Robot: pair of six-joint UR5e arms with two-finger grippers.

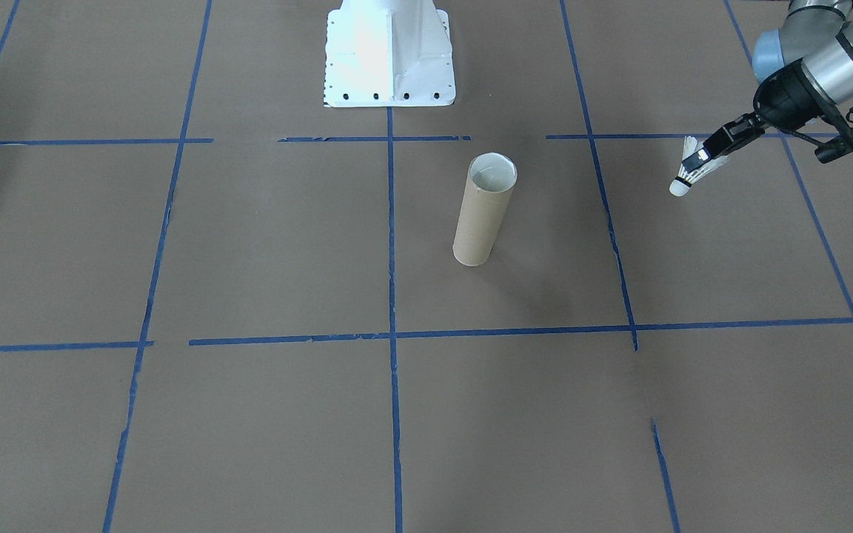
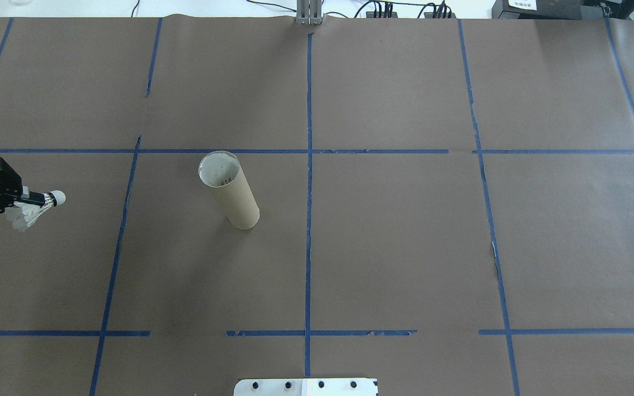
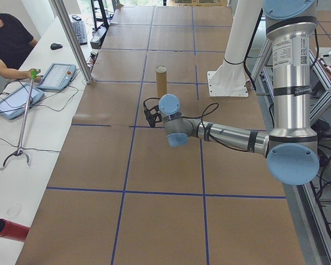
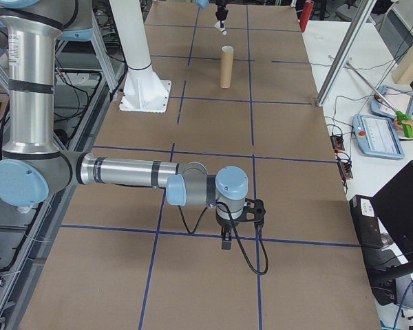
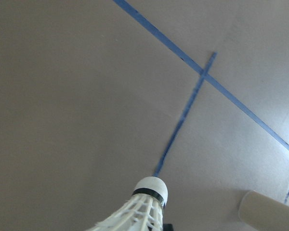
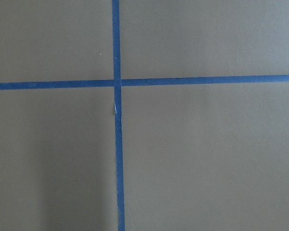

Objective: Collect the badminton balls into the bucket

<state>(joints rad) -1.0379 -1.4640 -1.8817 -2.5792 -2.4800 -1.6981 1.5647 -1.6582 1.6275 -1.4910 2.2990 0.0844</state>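
My left gripper hangs above the table at my far left, shut on the white feather shuttlecock. It holds the shuttlecock by the skirt, with the cork tip tilted down toward the table's middle. From overhead the shuttlecock is well left of the brown cardboard tube, which stands upright with its whitish rim open. The left wrist view has the shuttlecock's cork at the bottom and the tube at the lower right corner. My right gripper points down at the table, far from the tube; I cannot tell its state.
Blue tape lines divide the brown table cover into squares. The white metal base plate sits at my side of the table. A person sits at a side bench with tablets and a grabber stick.
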